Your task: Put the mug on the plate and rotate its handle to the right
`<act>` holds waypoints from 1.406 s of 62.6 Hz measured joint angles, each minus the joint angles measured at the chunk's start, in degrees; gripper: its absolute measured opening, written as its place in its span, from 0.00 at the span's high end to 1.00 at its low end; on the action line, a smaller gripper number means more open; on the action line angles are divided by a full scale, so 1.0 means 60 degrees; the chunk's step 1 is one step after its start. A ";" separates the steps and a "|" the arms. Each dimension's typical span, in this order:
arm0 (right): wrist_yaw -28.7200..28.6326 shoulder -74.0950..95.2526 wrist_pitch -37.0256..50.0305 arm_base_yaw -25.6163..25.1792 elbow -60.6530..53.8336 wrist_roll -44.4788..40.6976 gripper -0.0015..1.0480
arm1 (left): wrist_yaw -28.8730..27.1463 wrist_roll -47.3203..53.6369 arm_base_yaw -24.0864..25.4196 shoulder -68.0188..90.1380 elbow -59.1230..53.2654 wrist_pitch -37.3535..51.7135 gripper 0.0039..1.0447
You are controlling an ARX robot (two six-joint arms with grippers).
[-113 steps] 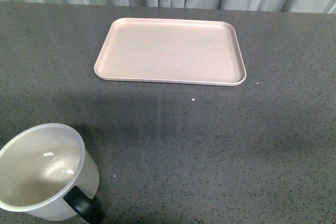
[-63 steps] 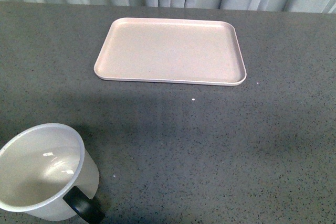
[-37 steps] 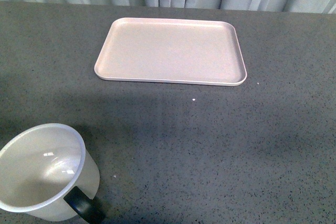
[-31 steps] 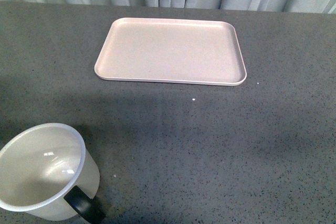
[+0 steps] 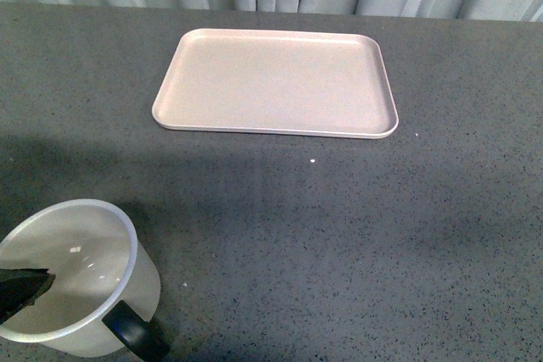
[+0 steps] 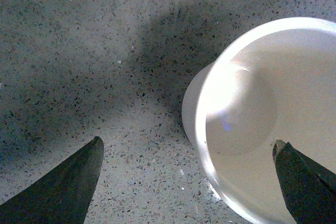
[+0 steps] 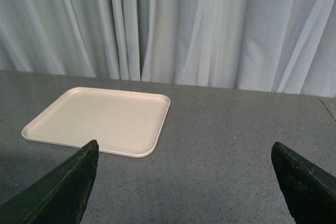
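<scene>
"When you look at the left gripper (image 6: 187,141), how do its jaws stand?"

"Wide open, with nothing gripped. It has two dark fingers (image 6: 68,192). One hangs over the mouth of the mug (image 6: 262,103). The other hangs over the gray table (image 6: 79,51) just outside the mug. The mug's rim sits between them."

"How many mugs?"

"One. It is white and stands upright on the table. It has one black handle (image 5: 131,332), low on the side that faces the robot."

"And the right gripper (image 7: 184,144)?"

"Wide open too, two fingers, holding nothing. One pink plate (image 7: 100,116) lies flat ahead of it, well apart from the mug. Only bare table lies between mug and plate. Pale curtains (image 7: 210,24) hang behind the plate."
</scene>
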 joint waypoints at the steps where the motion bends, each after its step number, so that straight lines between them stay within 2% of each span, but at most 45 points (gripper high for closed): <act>1: 0.0000 0.0000 0.0000 0.0000 0.0000 0.0000 0.09 | -0.0007 0.0000 -0.0015 0.0047 0.0018 0.0011 0.09; 13: 0.0000 0.0000 0.0000 0.0000 0.0000 0.0000 0.09 | -0.0226 0.0011 -0.0288 0.0714 0.0262 0.0222 0.09; 21: 0.0000 0.0000 0.0000 0.0000 0.0000 0.0000 0.09 | -0.0350 -0.0007 -0.0525 0.1009 0.0357 0.0255 0.27; 25: 0.0000 0.0000 0.0000 0.0000 0.0000 0.0000 0.09 | -0.0419 -0.0117 -0.0670 0.1104 0.0455 0.0219 0.41; 50: 0.0000 0.0000 0.0000 0.0000 0.0000 0.0000 0.09 | -0.0514 -0.0860 -0.0841 0.1151 0.0809 -0.0382 0.99; 68: -0.0004 0.0000 0.0000 0.0000 0.0000 0.0000 0.09 | -0.0481 -0.2193 -0.1235 0.0922 0.1479 -0.1184 0.98; 88: 0.0000 0.0000 0.0000 0.0000 0.0000 0.0000 0.09 | -0.1384 -0.4550 -0.2834 0.3238 0.5399 -0.1209 0.98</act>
